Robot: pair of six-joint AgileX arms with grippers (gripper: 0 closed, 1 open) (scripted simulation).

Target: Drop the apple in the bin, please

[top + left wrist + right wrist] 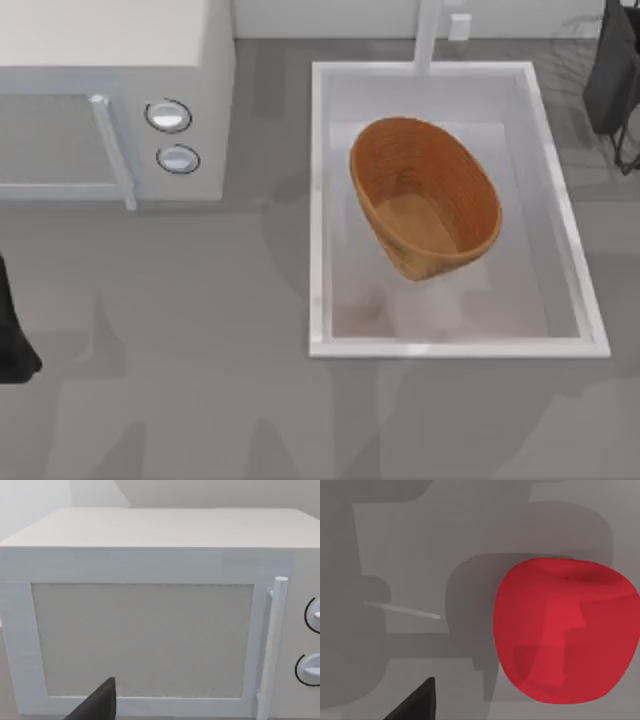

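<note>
- The apple [565,630] lies on the grey counter [420,540], close beside the right gripper's dark fingertip [417,702].
- Whether that gripper is open or closed cannot be told.
- The bin [425,197] sits in the white sink [320,200].

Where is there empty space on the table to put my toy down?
The widest bare stretch is the grey table in front of the microwave and left of the white sink. A narrower strip runs below the sink's front rim. The sink is crowded by the basket. The apple sits on grey surface.
</note>
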